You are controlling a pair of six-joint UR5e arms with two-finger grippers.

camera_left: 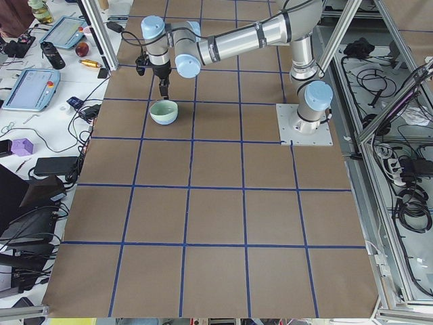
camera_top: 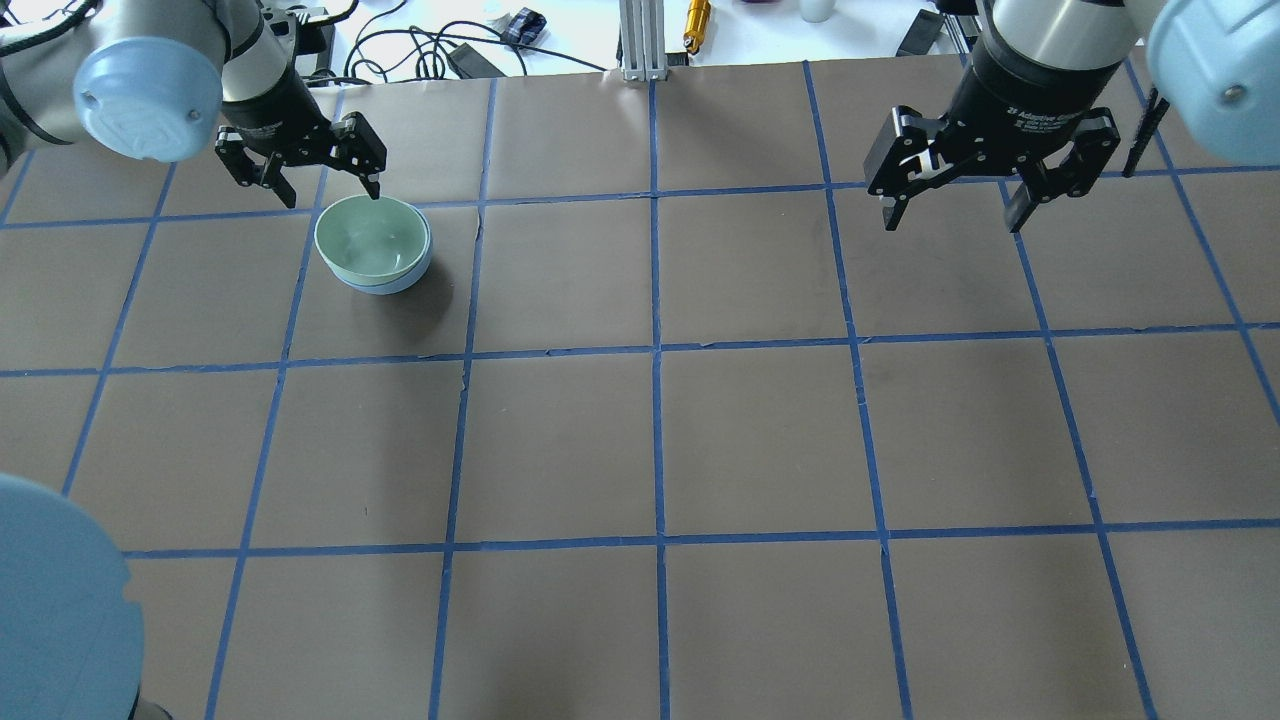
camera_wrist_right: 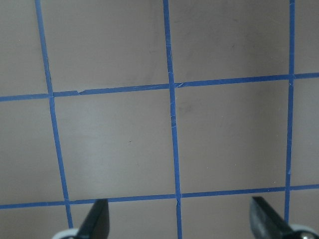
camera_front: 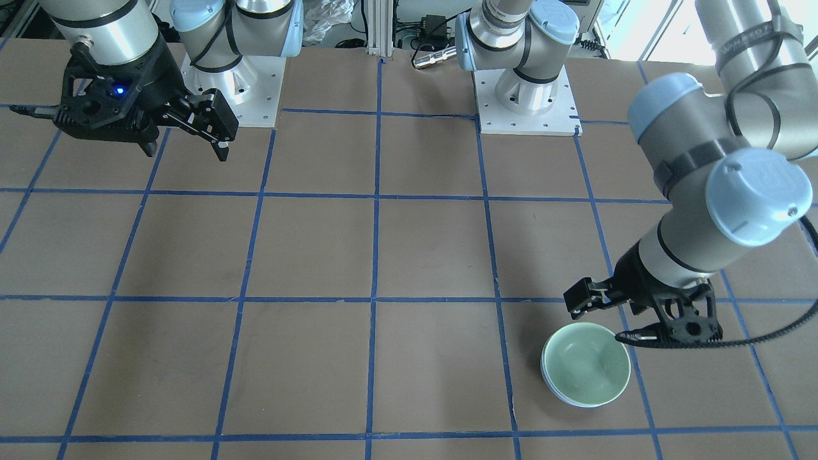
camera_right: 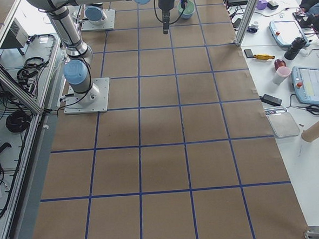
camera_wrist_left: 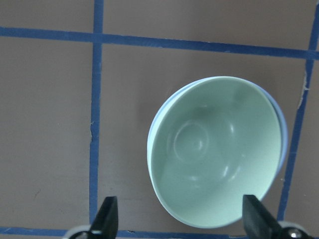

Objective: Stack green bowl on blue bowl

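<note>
The green bowl (camera_front: 586,363) sits nested inside the blue bowl (camera_front: 555,390), of which only a thin rim and part of the side show. The stack stands on the table at the far left in the overhead view, green bowl (camera_top: 371,238) in blue bowl (camera_top: 402,284). My left gripper (camera_top: 332,195) is open and empty, just beyond the stack, with one fingertip over the green rim. In the left wrist view the green bowl (camera_wrist_left: 214,149) lies between and ahead of the fingers (camera_wrist_left: 107,216). My right gripper (camera_top: 952,222) is open and empty, high over the far right of the table.
The table is brown paper with a blue tape grid (camera_top: 655,350). The two arm bases (camera_front: 527,96) stand on white plates at the robot's edge. Cables and small tools (camera_top: 695,20) lie beyond the far edge. A side bench holds tablets and a cup (camera_right: 281,74).
</note>
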